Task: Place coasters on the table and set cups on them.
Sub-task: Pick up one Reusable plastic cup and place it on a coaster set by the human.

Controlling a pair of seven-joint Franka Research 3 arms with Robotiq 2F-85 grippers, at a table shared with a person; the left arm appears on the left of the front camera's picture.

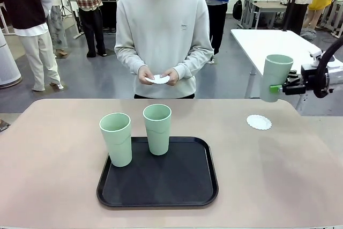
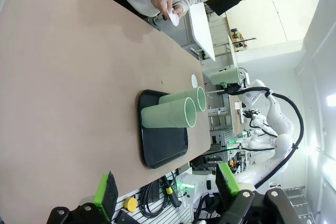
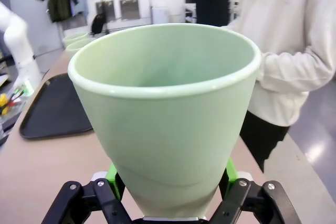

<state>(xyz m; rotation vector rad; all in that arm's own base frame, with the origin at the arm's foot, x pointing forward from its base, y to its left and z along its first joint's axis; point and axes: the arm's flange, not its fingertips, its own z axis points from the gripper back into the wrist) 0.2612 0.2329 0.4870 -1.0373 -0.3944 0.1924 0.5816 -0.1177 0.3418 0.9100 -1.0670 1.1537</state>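
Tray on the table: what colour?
Black; the rounded-rectangle tray shows best in the front view.

robotics lab, big open hall, grey floor [image 1: 96,79], white tables [image 1: 273,41] behind the worktop [image 1: 53,148], people [image 1: 86,4] standing around, white robot arm [image 2: 283,142], loose cabling [image 2: 152,203]

1. Near the middle of the bench [image 1: 53,148]: a tray [image 1: 182,186].
2. On the tray's far left part: left cup [image 1: 116,139] by the left rim, other cup [image 1: 157,128] behind and right of it.
3. Right of the tray, well apart, flat on the bench: a coaster [image 1: 259,122].
4. Above the bench's right edge, right of that coaster: third cup [image 1: 275,78], between the right jaws.
5. Beyond the far edge: person's hands [image 1: 158,74] around another coaster [image 1: 157,79], perhaps more than one.
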